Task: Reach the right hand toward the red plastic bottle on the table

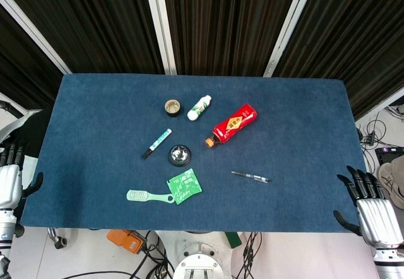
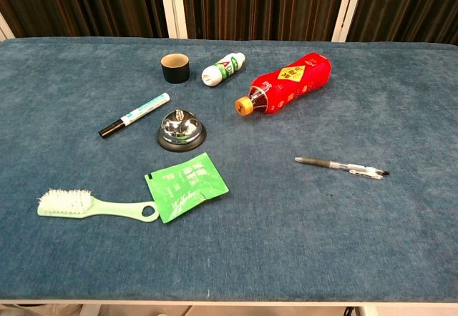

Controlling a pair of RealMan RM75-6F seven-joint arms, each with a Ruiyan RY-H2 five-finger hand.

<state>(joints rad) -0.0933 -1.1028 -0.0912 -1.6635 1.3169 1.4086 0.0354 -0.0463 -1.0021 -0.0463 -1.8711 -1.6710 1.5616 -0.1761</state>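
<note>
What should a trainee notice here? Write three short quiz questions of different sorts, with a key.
1. True or false: the red plastic bottle stands upright on the table.
2. Multiple choice: which thing lies nearest the right hand? A) the pen B) the green brush C) the marker
3. Fill in: the bottle's orange cap points toward the ____, a silver dome on a black base.

Key:
1. False; it lies on its side.
2. A.
3. Bell. The right hand holds nothing, fingers apart, off the table's right edge; the left hand is at the left edge.
</note>
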